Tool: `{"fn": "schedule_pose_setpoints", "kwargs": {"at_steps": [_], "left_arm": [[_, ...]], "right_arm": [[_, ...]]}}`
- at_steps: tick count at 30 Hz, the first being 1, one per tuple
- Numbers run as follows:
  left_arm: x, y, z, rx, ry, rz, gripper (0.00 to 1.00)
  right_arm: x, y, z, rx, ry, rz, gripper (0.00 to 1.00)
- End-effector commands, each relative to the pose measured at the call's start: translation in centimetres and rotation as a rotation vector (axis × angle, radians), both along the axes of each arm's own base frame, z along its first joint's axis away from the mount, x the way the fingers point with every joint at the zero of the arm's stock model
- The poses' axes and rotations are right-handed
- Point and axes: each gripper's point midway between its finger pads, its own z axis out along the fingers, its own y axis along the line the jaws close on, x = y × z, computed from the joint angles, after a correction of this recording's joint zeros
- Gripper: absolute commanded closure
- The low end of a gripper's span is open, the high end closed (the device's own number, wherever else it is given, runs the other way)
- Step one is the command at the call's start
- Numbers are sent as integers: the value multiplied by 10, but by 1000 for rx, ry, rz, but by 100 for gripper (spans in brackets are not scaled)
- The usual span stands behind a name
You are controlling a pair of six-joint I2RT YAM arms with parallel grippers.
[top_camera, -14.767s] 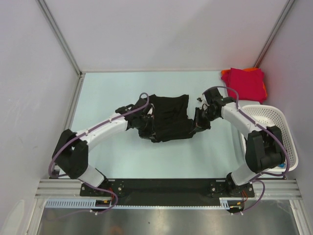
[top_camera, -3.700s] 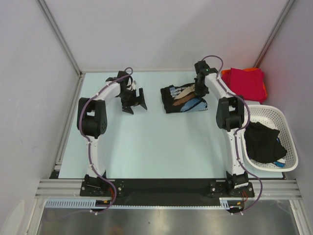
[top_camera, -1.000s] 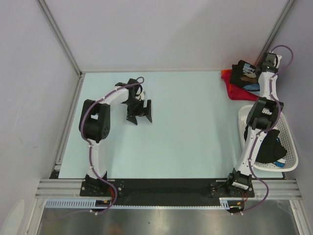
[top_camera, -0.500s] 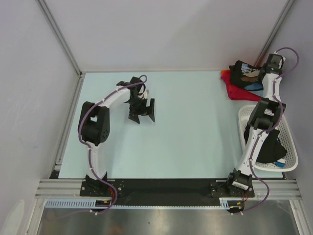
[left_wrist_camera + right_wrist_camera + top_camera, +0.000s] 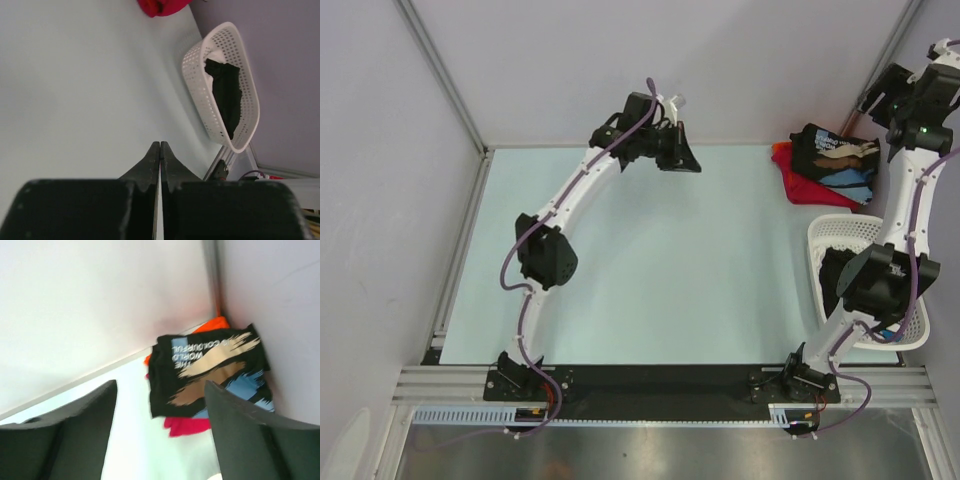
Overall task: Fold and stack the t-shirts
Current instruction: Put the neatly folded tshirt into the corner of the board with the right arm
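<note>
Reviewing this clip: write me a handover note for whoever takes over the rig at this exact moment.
Left gripper: shut, empty, raised clear of the shirts.
Right gripper: open, empty, above the stack in the far right corner.
Stack: folded black t-shirt on top of the red t-shirt, with the orange t-shirt showing beneath.
Done: three shirts folded and stacked.
Left: a black garment lies unfolded in the white basket; it probably needs folding and adding to the stack.
</note>
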Motion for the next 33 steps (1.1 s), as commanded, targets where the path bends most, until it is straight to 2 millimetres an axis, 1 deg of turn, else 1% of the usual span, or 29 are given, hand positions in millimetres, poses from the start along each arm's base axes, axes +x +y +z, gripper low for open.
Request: {"fn": "schedule_pose_setpoints", "kwargs": {"at_steps": [1,2,3,4,5,6,7,9,10,11,12,13,14,16,17,19,20,21,22,23,24,26,27,28,29,30,31,32,33], "left_arm": [[2,-49,-24,-129,158,-69,100],[-1,-57,-24,-171,196,-95,100],[-5,-65,-40,-176,242,-113,100],[-9,-71,-42,-201,290,-119,100],[-13,-79,-35,-256,282,-167,100],[-15,-82,-36,-269,294,-176,100],[-16,-82,-37,-276,300,-178,100],[-17,-81,-33,-279,282,-183,100],[-18,-79,-35,-272,277,-188,100],[-20,-76,-31,-272,268,-190,100],[-21,-73,-31,-270,270,-192,100],[-24,-69,-37,-254,287,-194,100],[-25,-66,-35,-250,283,-191,100],[-26,-60,-41,-231,289,-188,100],[-26,-56,-37,-232,282,-186,100],[-25,-51,-39,-214,278,-177,100],[-22,-47,-39,-209,271,-166,100],[-22,-44,-33,-209,257,-163,100],[-20,-39,-34,-194,248,-153,100],[-16,-34,-33,-188,240,-139,100],[-15,-30,-27,-185,225,-131,100],[-11,-19,-26,-174,218,-113,100],[-10,-15,-28,-169,223,-106,100],[-10,-11,-25,-170,220,-102,100],[-7,-6,-25,-170,217,-91,100],[-6,-4,-27,-165,226,-84,100],[-5,-2,-27,-166,228,-81,100],[-2,2,-30,-164,232,-72,100],[-2,2,-32,-163,237,-72,99]], "right_arm": [[-12,24,-32,114,75,68,33],[-16,28,-36,105,91,84,48],[-21,29,-49,115,130,74,60],[-29,32,-49,115,130,70,74],[-33,34,-53,128,137,63,100],[-36,34,-60,135,149,55,100],[-41,36,-79,145,193,46,100],[-44,40,-109,161,282,61,100],[-43,48,-123,171,321,89,100],[-41,54,-146,182,382,101,100],[-42,60,-161,172,427,129,100],[-40,75,-171,167,456,163,100],[-40,80,-185,168,495,167,100],[-35,90,-196,147,509,181,100],[-32,98,-207,146,533,186,100],[-30,98,-219,131,575,152,100],[-27,104,-222,129,587,161,100],[-27,103,-234,124,622,143,100],[-25,105,-236,120,626,147,100],[-22,111,-236,106,621,157,100],[-19,107,-237,80,620,134,100],[-14,110,-233,57,602,136,100],[-9,106,-223,20,582,99,100],[-7,105,-215,-1,569,85,100],[-3,104,-208,-38,547,93,100],[-1,108,-201,-77,531,86,100],[-1,109,-188,-113,505,89,93],[4,113,-179,-163,474,111,88],[5,117,-169,-206,458,105,84]]}}
